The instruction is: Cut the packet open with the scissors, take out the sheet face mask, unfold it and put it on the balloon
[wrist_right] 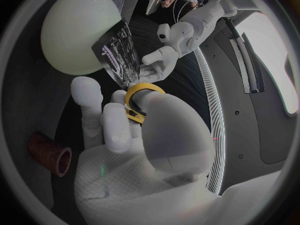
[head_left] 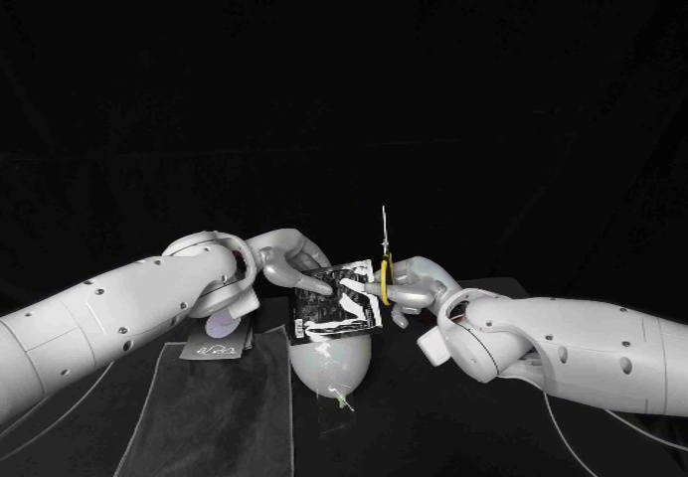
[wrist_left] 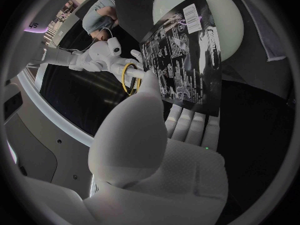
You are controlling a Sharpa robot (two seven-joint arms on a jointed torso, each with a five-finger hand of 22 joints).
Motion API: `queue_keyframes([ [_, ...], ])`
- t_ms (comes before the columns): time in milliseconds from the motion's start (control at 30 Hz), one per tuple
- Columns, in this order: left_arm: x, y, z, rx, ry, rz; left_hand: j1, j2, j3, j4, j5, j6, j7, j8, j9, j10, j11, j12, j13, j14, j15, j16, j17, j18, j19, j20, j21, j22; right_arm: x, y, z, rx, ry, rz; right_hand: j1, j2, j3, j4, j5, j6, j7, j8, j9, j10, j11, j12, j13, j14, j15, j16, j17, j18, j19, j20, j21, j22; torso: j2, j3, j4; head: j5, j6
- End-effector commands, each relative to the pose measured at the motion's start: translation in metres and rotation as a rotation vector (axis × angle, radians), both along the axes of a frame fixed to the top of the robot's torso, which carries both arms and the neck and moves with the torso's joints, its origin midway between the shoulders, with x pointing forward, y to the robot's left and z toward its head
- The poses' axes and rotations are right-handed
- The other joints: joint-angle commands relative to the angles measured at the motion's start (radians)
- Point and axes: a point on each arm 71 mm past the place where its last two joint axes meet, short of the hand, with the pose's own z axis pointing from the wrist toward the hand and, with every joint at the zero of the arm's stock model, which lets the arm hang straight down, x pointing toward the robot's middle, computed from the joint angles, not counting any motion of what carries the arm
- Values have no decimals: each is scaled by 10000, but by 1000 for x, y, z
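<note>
My left hand [head_left: 294, 263] holds a black printed packet [head_left: 337, 303] upright by its edge, just above the pale balloon [head_left: 333, 363] lying on the table. Right beside the packet, my right hand [head_left: 413, 283] grips the yellow-handled scissors [head_left: 385, 270]; their blades point straight up and look closed together. In the left wrist view the packet [wrist_left: 184, 55] stands against my fingers [wrist_left: 187, 127] with the balloon [wrist_left: 222, 15] behind it and the scissors' yellow ring [wrist_left: 128, 77] close by. The right wrist view shows the yellow handle [wrist_right: 140, 92] on my right hand [wrist_right: 137, 135], next to the packet [wrist_right: 122, 55] and balloon [wrist_right: 78, 30].
A small dark card [head_left: 215, 348] with a pale disc lies on the table under my left arm. A dark cloth covers the table's front left. A brown tube [wrist_right: 53, 155] lies on the table near my right hand.
</note>
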Motion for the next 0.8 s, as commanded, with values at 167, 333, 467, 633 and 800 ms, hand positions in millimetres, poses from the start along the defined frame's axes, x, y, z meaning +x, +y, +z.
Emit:
queue_keyframes([
  [167, 0, -3, -2, 370, 200, -145, 197, 244, -59, -56, -17, -112, 466, -91, -105, 34, 44, -64, -33, 200, -15, 143, 63, 82, 796, -1, 275, 101, -3, 3, 5, -62, -433, 215, -23, 52, 154, -80, 30, 576, -645, 50, 19, 4514, -1465, 6308, 1159, 89, -64, -54, 12, 190, 8, -30, 37, 9, -5, 7, 2, 5, -9],
  [333, 0, -3, -5, 628, 270, -161, 501, 402, -1, -104, -17, -56, 320, -103, -115, 85, 2, -71, -18, 385, -79, 289, 133, 201, 1639, -10, 575, 211, -4, 5, 6, -43, -527, 234, -40, 42, 182, -99, 30, 570, -646, 58, 36, 4518, -1465, 6324, 1171, 88, -64, -58, 7, 183, 19, -30, 77, 41, -3, 3, 1, 7, -16],
  [467, -1, -4, -6, 759, 397, -271, 1050, 802, 210, -307, -22, 651, 333, 189, 51, 813, -289, 237, 88, 1403, -430, 939, 454, 592, 2425, -94, 1045, 397, -5, 5, 7, -29, -606, 231, -40, 42, 182, -99, 30, 570, -646, 58, 36, 4518, -1465, 6324, 1171, 88, -64, -58, 7, 183, 19, -30, 77, 41, 5, 2, -5, 13, -36],
  [633, -2, -4, -8, 708, 659, -465, 1929, 1563, 857, -326, -8, 2136, -94, 772, 184, 2299, -936, 701, 179, 2794, -1085, 1851, 988, 1020, 3559, -301, 1812, 734, -5, 4, 8, -38, -679, 162, -54, 35, 209, -117, 30, 566, -646, 66, 52, 4522, -1465, 6341, 1185, 90, -64, -52, 17, 183, 20, -31, 79, 47, 4, -1, -10, 6, -58],
  [800, -1, -2, -7, 192, 870, -454, 2259, 2033, 1541, -568, -13, 3038, -420, 1203, 382, 3431, -1342, 903, 153, 3607, -1496, 2381, 1406, 980, 4036, -770, 2534, 1138, -4, 1, 8, -69, -709, 88, -61, 33, 220, -124, 31, 564, -646, 69, 59, 4522, -1465, 6337, 1182, 89, -65, -56, 10, 187, 15, -31, 57, 34, -8, 1, 3, -5, -72],
])
